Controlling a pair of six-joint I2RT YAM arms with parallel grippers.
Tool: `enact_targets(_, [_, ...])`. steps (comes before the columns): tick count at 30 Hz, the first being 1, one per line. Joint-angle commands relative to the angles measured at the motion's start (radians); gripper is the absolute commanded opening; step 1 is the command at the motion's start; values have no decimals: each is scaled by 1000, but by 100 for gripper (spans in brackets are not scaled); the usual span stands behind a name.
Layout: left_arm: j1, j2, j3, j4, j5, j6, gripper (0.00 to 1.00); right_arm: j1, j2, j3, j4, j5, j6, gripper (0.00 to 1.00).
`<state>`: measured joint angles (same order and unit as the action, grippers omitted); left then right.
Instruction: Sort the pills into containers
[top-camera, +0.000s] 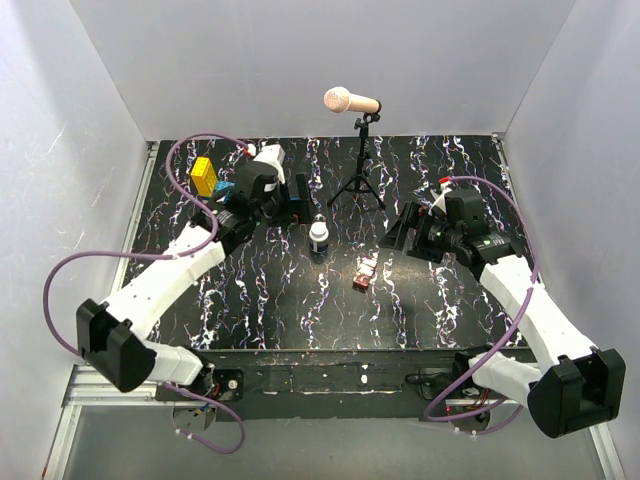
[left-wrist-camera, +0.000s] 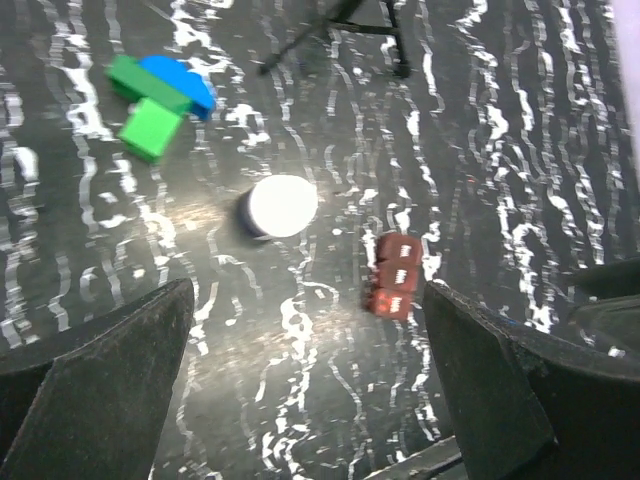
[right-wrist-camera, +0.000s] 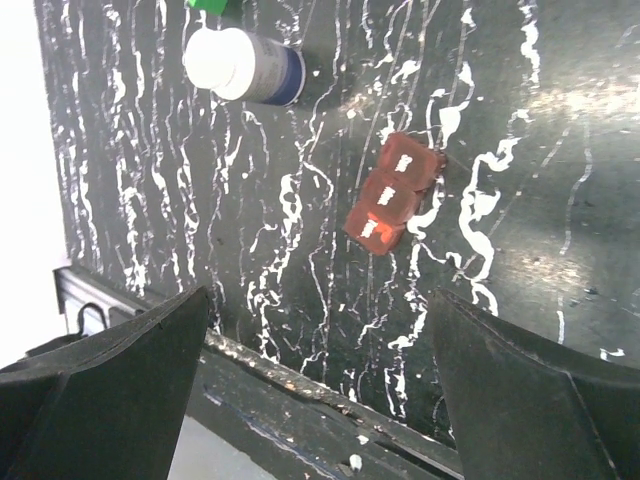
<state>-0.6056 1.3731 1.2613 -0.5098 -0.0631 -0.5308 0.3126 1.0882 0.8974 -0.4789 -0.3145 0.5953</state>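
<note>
The reddish-brown box (top-camera: 365, 272), with three pale lid segments in a row, lies on the table (top-camera: 290, 305) just right of the top view's centre. The left tool (left-wrist-camera: 308, 300) and right tool (right-wrist-camera: 320, 300) both gape wide, gripping nothing.

Our top camera sits high behind the 6 o'clock edge of the black white-veined marbled table (top-camera: 290, 310), looking down over all of it from afar. Our two wrist cameras look steeply down from close. All three views share the white-capped plastic bottle (top-camera: 319, 236) and, at its 4 o'clock from above, the small reddish-brown rectangular pill box (top-camera: 365, 274).
</note>
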Motion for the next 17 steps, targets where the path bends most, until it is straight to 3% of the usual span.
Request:
enact_targets(1, [-5, -97, 44, -199, -231, 89, 98, -3, -40, 64, -89, 113, -51, 97])
enact_targets(8, [-5, -206, -31, -302, -420, 78, 98, -3, -111, 51, -128, 250, -77, 98])
enact_targets(11, [-5, -267, -65, -305, -438, 69, 98, -1, -142, 48, -136, 293, -97, 98])
enact_targets(17, [-5, -442, -218, -110, -370, 84, 98, -1, -203, 28, -112, 388, -149, 98])
